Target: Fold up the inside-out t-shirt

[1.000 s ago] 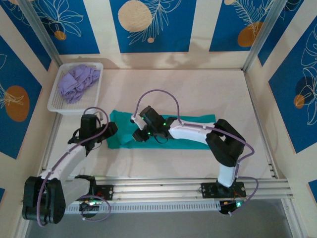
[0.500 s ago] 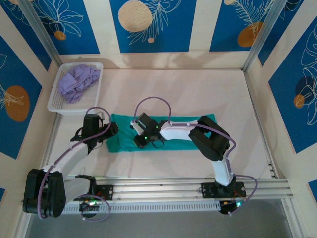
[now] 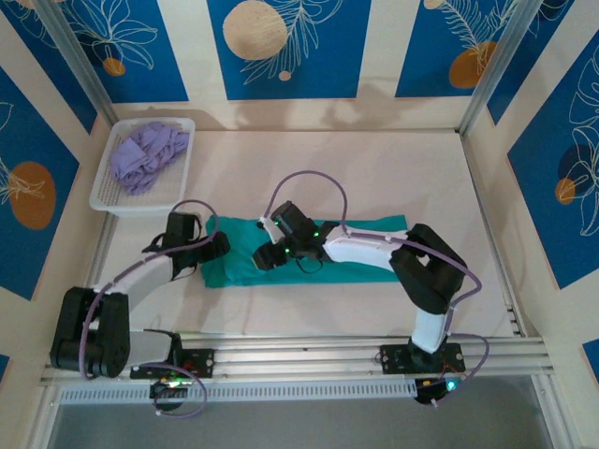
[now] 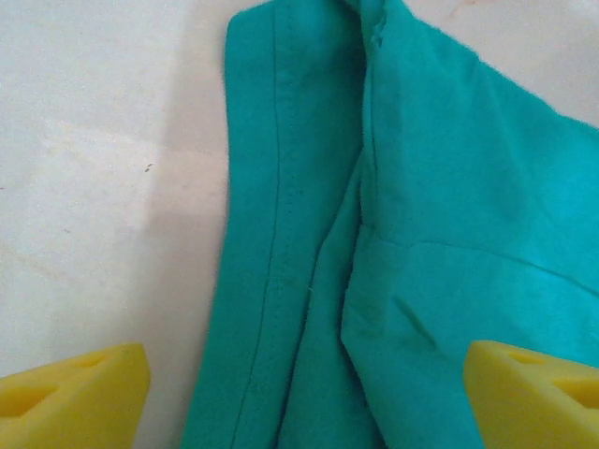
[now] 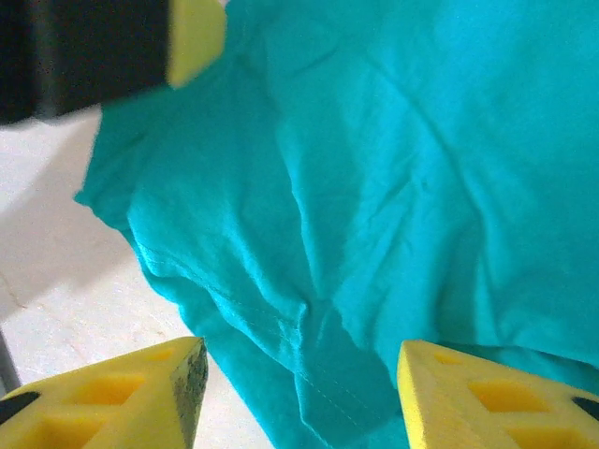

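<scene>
Item: teal-green t-shirt (image 3: 239, 267), one, lying flat on the pale table (image 3: 374, 168) as a long narrow band parallel to the near edge, reaching from the left-centre towards the right side, well short of every edge. Its left end shows overlapping layers and a stitched hem (image 4: 281, 234) in the left wrist view; soft creases cross the cloth (image 5: 393, 168) in the right wrist view. Item: left gripper (image 3: 217, 245), at the left end of the band, pincer wide apart, the yellow pads (image 4: 80, 398) standing either side of the hem with cloth below them and nothing clamped (image 4: 304, 402). Item: right gripper (image 3: 265, 254), just beside the left one and over the same end of the shirt, pincer apart (image 5: 299, 393), pads (image 5: 117, 393) spread above creased cloth, nothing pinched; a pad of the left gripper (image 5: 192, 37) shows at the upper left corner of its view. Item: white basket (image 3: 103, 201), at the far left corner of the table, just clear of the shirt's left end. Contents: lavender-purple garment (image 3: 145, 157), crumpled.
</scene>
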Action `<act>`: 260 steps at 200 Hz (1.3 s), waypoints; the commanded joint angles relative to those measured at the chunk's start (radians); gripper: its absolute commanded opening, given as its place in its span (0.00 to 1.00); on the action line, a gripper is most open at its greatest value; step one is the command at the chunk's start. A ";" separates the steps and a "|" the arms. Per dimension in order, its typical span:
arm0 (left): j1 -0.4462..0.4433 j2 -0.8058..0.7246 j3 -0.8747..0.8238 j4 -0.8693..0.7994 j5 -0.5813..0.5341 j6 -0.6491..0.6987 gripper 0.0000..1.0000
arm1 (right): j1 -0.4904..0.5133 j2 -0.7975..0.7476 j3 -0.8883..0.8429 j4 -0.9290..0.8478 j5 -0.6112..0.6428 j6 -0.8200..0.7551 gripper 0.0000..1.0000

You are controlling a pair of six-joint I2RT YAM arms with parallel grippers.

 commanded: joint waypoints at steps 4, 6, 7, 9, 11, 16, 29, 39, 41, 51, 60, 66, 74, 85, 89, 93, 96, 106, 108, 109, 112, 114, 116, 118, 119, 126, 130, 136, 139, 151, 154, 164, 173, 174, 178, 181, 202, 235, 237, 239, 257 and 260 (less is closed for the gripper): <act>-0.024 0.055 0.049 -0.021 -0.026 0.052 0.91 | -0.031 -0.055 -0.052 0.037 -0.020 0.027 0.58; -0.026 0.060 0.049 -0.018 -0.022 0.053 0.91 | -0.033 -0.057 -0.055 0.039 -0.020 0.029 0.58; -0.027 0.062 0.049 -0.016 -0.020 0.053 0.91 | -0.034 -0.059 -0.056 0.039 -0.021 0.030 0.58; -0.028 0.066 0.052 -0.014 -0.017 0.054 0.91 | -0.036 -0.061 -0.058 0.040 -0.021 0.031 0.58; -0.030 0.070 0.052 -0.009 -0.012 0.054 0.91 | -0.038 -0.062 -0.061 0.040 -0.022 0.032 0.58; -0.037 0.081 0.054 -0.001 -0.002 0.056 0.92 | -0.042 -0.064 -0.067 0.044 -0.023 0.034 0.58; -0.057 0.108 0.060 0.017 0.017 0.054 0.91 | -0.049 -0.067 -0.083 0.052 -0.028 0.040 0.58; -0.073 0.128 0.067 0.029 0.032 0.053 0.90 | -0.052 -0.068 -0.091 0.057 -0.029 0.045 0.58; -0.076 0.132 0.067 0.031 0.035 0.053 0.90 | -0.053 -0.067 -0.092 0.057 -0.029 0.045 0.58; -0.094 0.145 0.074 0.042 0.047 0.051 0.88 | -0.055 -0.067 -0.097 0.060 -0.031 0.049 0.58; -0.114 0.151 0.077 0.052 0.057 0.050 0.87 | -0.055 -0.065 -0.102 0.063 -0.030 0.051 0.58; -0.127 0.154 0.080 0.058 0.058 0.049 0.86 | -0.056 -0.066 -0.105 0.065 -0.030 0.053 0.58; -0.142 0.158 0.081 0.068 0.058 0.048 0.84 | -0.058 -0.065 -0.108 0.067 -0.029 0.055 0.58; -0.159 0.169 0.087 0.076 0.065 0.047 0.81 | -0.062 -0.066 -0.114 0.072 -0.031 0.056 0.58; -0.165 0.175 0.089 0.080 0.067 0.048 0.80 | -0.063 -0.066 -0.116 0.072 -0.031 0.059 0.58; -0.169 0.181 0.090 0.082 0.069 0.048 0.79 | -0.065 -0.066 -0.116 0.074 -0.033 0.059 0.58; -0.173 0.187 0.091 0.084 0.072 0.048 0.79 | -0.066 -0.066 -0.116 0.074 -0.033 0.060 0.58; -0.181 0.207 0.098 0.088 0.079 0.049 0.76 | -0.069 -0.067 -0.120 0.075 -0.034 0.062 0.58; -0.183 0.211 0.099 0.090 0.081 0.047 0.75 | -0.069 -0.068 -0.120 0.076 -0.034 0.062 0.58; -0.184 0.212 0.099 0.091 0.083 0.047 0.75 | -0.069 -0.068 -0.120 0.076 -0.034 0.062 0.58; -0.184 0.219 0.100 0.093 0.087 0.046 0.74 | -0.070 -0.068 -0.121 0.075 -0.034 0.062 0.58; -0.186 0.221 0.101 0.095 0.090 0.045 0.73 | -0.070 -0.070 -0.122 0.075 -0.034 0.062 0.58; -0.187 0.225 0.101 0.097 0.093 0.046 0.73 | -0.070 -0.070 -0.122 0.075 -0.034 0.062 0.58; -0.188 0.228 0.101 0.100 0.096 0.045 0.72 | -0.071 -0.071 -0.124 0.075 -0.034 0.062 0.58; -0.188 0.229 0.101 0.101 0.097 0.044 0.71 | -0.071 -0.071 -0.124 0.075 -0.033 0.062 0.58; -0.193 0.236 0.101 0.109 0.105 0.039 0.69 | -0.072 -0.072 -0.125 0.075 -0.033 0.062 0.58; -0.196 0.239 0.101 0.115 0.110 0.038 0.67 | -0.073 -0.074 -0.127 0.075 -0.032 0.062 0.58; -0.201 0.241 0.100 0.124 0.115 0.035 0.64 | -0.074 -0.074 -0.128 0.074 -0.031 0.063 0.58; -0.203 0.241 0.100 0.129 0.117 0.034 0.62 | -0.075 -0.075 -0.130 0.074 -0.031 0.063 0.58; -0.213 0.240 0.096 0.152 0.127 0.030 0.56 | -0.078 -0.074 -0.133 0.075 -0.030 0.065 0.57; -0.214 0.240 0.095 0.156 0.131 0.030 0.54 | -0.079 -0.075 -0.133 0.075 -0.028 0.065 0.57; -0.220 0.238 0.094 0.172 0.141 0.030 0.49 | -0.081 -0.073 -0.134 0.076 -0.027 0.068 0.57; -0.224 0.236 0.094 0.183 0.147 0.031 0.44 | -0.082 -0.072 -0.136 0.077 -0.028 0.069 0.57; -0.224 0.236 0.094 0.183 0.146 0.030 0.44 | -0.082 -0.072 -0.136 0.078 -0.028 0.070 0.57; -0.225 0.235 0.094 0.187 0.147 0.030 0.42 | -0.085 -0.070 -0.136 0.077 -0.028 0.072 0.57; -0.225 0.235 0.095 0.189 0.147 0.030 0.41 | -0.084 -0.069 -0.136 0.077 -0.029 0.072 0.57; -0.225 0.235 0.095 0.201 0.144 0.034 0.29 | -0.086 -0.065 -0.135 0.078 -0.028 0.074 0.57; -0.225 0.247 0.091 0.202 0.092 0.051 0.00 | -0.090 -0.061 -0.134 0.074 -0.023 0.078 0.56; -0.225 0.245 0.092 0.200 0.084 0.051 0.00 | -0.090 -0.063 -0.135 0.071 -0.022 0.078 0.56; -0.225 0.243 0.091 0.198 0.076 0.052 0.00 | -0.091 -0.065 -0.135 0.070 -0.022 0.077 0.56; -0.221 0.210 0.085 0.169 -0.001 0.065 0.00 | -0.097 -0.090 -0.147 0.062 -0.009 0.073 0.56; -0.220 0.203 0.085 0.162 -0.015 0.068 0.00 | -0.099 -0.096 -0.149 0.060 -0.006 0.073 0.56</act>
